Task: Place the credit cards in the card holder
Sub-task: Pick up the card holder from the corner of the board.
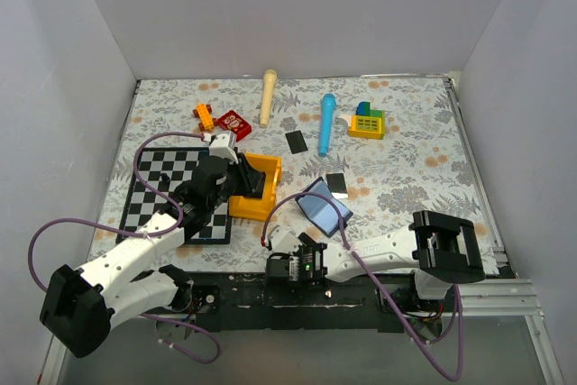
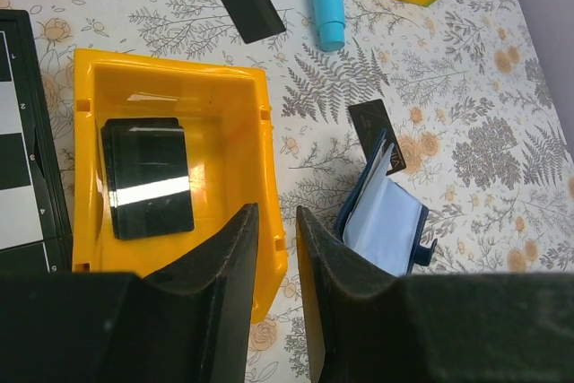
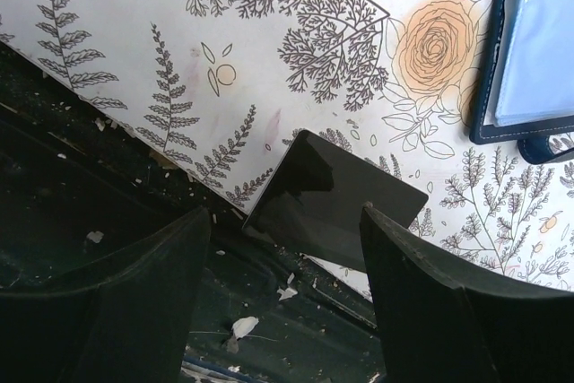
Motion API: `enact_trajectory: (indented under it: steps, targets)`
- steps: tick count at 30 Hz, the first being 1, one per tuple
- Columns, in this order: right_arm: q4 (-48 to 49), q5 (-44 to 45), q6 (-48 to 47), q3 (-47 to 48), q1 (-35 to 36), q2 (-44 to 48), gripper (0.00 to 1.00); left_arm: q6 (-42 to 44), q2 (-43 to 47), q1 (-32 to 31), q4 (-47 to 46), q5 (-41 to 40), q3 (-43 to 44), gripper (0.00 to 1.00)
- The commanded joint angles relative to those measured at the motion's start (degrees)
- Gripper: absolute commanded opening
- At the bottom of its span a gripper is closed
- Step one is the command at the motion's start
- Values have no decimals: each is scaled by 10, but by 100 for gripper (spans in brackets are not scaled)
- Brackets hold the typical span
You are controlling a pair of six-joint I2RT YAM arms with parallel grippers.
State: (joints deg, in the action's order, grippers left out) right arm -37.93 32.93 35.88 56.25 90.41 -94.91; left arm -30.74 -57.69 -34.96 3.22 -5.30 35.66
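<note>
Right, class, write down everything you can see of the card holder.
The card holder is a small navy folding wallet, lying open on the floral tablecloth, right of the yellow bin. Its inside shows pale blue clear pockets. One flap seems to tilt up. A black card lies at its far edge.

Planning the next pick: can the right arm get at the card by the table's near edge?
Probably yes. The right end effector hangs open right over that card, with nothing on top of it. The card lies flat, though, so gripping it could be awkward.
</note>
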Motion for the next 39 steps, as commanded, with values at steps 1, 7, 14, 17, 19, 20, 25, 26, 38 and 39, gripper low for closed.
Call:
enact_trajectory:
  steps: [1,7,14,17,19,20,25,26,38,39]
  targets:
    - [-16,24,13,15,4,-11,76,-1,12,4,-1,6,-6,24]
    - [-11,17,9,9,5,-33,76,-2,12,6,-4,6,-9,24]
    - [8,-12,-3,-7,5,-54,71,-2,11,8,-9,8,-11,24]
    - [8,-19,-1,-10,5,-61,63,-4,9,9,-12,9,-14,24]
    - [6,-23,5,-11,5,-68,55,-5,7,9,-16,10,-16,24]
    - [5,-25,9,-10,5,-72,52,-5,5,9,-16,11,-16,24]
    - [-1,-33,17,-6,4,-84,37,-6,6,9,-22,13,-18,24]
    - [-1,-34,20,-4,5,-82,32,-6,6,10,-22,13,-20,24]
    - [-21,-4,37,3,5,-51,1,-2,25,19,-17,6,-26,24]
    - [-26,-1,38,4,4,-48,1,-3,27,18,-17,6,-28,24]
